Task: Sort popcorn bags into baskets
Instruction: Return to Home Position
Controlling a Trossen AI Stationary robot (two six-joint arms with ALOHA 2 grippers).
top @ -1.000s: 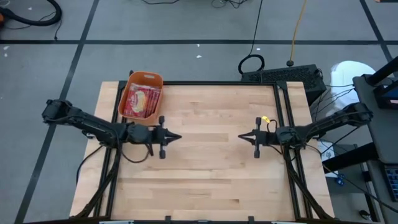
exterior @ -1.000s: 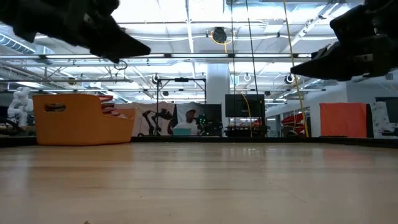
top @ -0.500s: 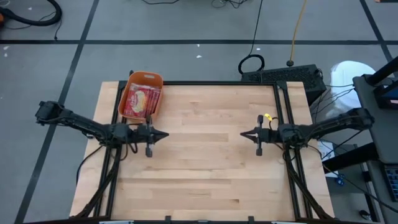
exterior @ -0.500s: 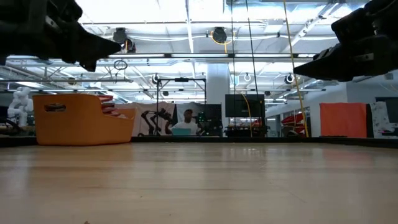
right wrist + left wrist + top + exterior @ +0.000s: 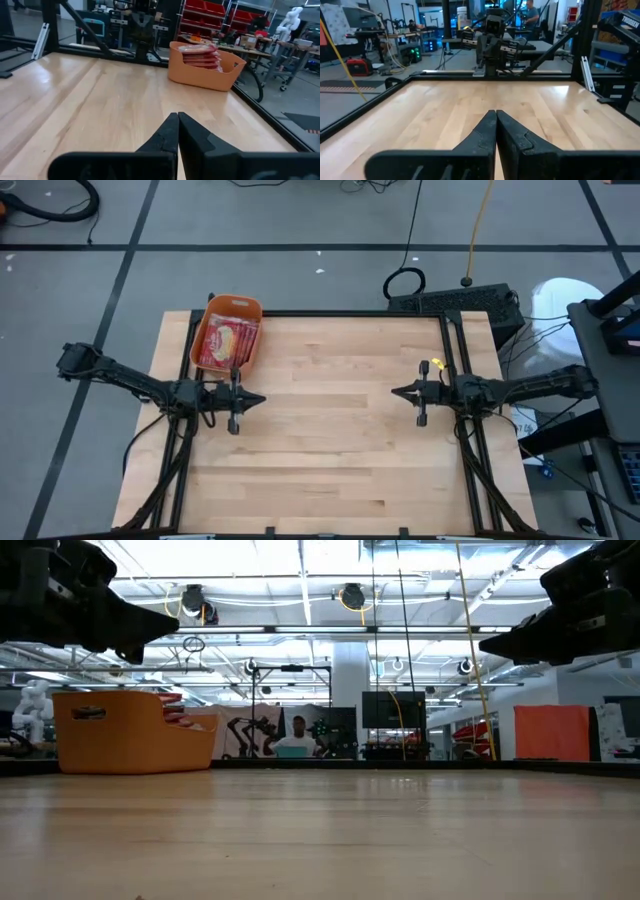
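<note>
The sorting is judged complete, and the step in hand is taken to be the return to rest. The red popcorn bags [image 5: 226, 343] are stacked inside the orange basket [image 5: 236, 303], which is set at the far left corner of the desk [image 5: 340, 470]; no packet is seen lying on the wood. The left gripper [image 5: 260, 398] is held above the desk near the basket, clenched on nothing. The right gripper [image 5: 395, 391] is held toward the right edge, likewise clenched and empty. No grasp is called for next, only a folding back of both arms, with the left kept clear of the basket rim. The desk is of pale wood planks, framed in black rail. Beyond it a workshop is seen: a person [image 5: 297, 737] seated at a screen, an orange panel [image 5: 552, 732], shelves of red bins [image 5: 215, 11].
</note>
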